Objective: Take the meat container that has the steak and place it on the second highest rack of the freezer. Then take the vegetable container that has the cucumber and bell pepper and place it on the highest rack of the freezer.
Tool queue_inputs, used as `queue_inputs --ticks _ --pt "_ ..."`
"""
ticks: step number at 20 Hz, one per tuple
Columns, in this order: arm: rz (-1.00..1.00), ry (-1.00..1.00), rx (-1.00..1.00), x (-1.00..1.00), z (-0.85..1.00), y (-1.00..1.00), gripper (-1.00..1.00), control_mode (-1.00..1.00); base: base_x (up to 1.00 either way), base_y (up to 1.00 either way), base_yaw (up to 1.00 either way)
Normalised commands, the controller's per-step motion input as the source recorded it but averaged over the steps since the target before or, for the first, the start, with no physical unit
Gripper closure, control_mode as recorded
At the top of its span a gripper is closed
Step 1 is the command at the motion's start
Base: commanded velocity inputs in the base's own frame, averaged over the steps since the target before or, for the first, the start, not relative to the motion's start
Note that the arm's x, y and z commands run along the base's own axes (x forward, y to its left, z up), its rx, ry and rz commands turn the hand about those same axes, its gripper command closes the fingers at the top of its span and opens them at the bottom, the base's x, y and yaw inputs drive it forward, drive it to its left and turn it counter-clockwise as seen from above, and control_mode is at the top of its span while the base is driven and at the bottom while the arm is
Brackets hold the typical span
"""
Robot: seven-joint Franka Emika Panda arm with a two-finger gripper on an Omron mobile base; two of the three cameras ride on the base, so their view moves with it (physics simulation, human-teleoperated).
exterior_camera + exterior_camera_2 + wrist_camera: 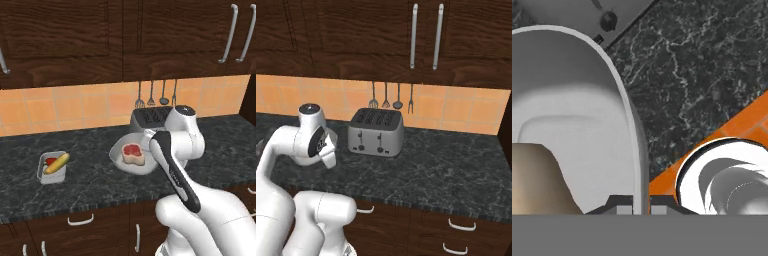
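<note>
A home kitchen: a dark speckled stone counter runs under dark wood wall cabinets with long metal handles, backed by orange tiles. A four-slot steel toaster stands at the wall, cooking utensils hang above it, and drawers sit below.

Two base views from behind the arm, angled down over the dark counter: left one toward the meat container, right one toward bare counter. Both share the toaster. Hand view pressed close above the container's rim.
</note>
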Motion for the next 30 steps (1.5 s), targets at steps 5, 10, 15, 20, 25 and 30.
queue_inputs --ticks 5,10,15,20,25,30 --pt "-0.25 -0.05 0.00 -0.75 0.65 -0.22 1.00 -1.00 0.00 0.00 0.00" --pt "-0.24 0.00 0.00 -0.62 0.63 -0.17 1.00 -1.00 0.00 0.00 0.00" --pt "-0.19 0.00 0.01 -0.53 0.74 -0.37 1.00 -1.00 0.00 0.00 0.00" --pt "-0.08 0.02 0.02 -0.21 0.13 -0.12 1.00 -1.00 0.00 0.00 0.00" --pt "0.00 0.00 0.00 -0.28 -0.05 0.02 1.00 -1.00 0.00 0.00 0.00" --pt "0.00 -0.04 0.00 -0.36 -0.03 0.00 1.00 1.00 -0.21 0.01 -0.05"
